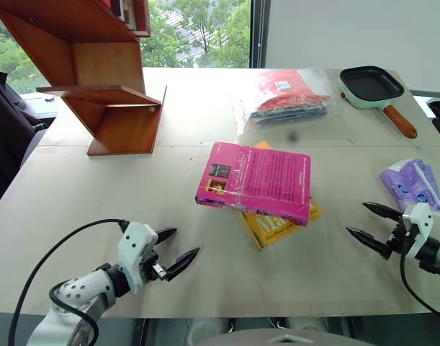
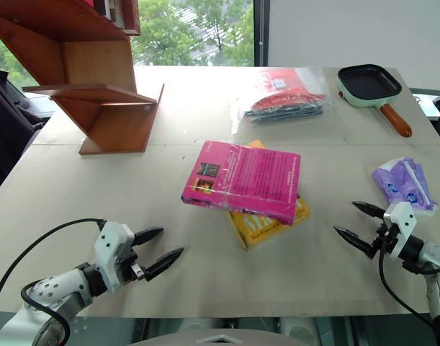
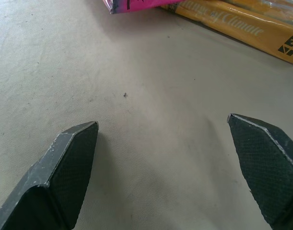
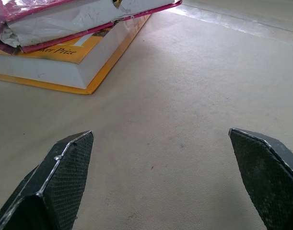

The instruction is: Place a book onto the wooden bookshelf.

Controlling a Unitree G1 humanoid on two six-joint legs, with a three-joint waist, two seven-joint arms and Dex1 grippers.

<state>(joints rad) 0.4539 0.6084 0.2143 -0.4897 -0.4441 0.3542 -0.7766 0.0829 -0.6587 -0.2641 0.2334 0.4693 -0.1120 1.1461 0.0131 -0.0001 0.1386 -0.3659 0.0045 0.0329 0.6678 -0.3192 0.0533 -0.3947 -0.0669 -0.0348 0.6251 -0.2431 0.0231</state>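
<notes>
The book (image 1: 254, 182) lies on a yellow book (image 1: 279, 216) mid-table, well apart from the bookshelf (image 1: 97, 79). Both grippers, left (image 1: 178, 250) and right (image 1: 364, 221), gape empty; best pinch the book's 2 overhanging edges.

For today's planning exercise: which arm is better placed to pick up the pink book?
Probably left. The left gripper is open beside the pink book, on the wooden bookshelf's side; the right gripper is opposite.

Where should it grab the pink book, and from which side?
Likely the two short ends of the book, one gripper each: it lies flat atop the yellow book, overhanging it leftward. Left gripper and right gripper flank it, both open.
</notes>
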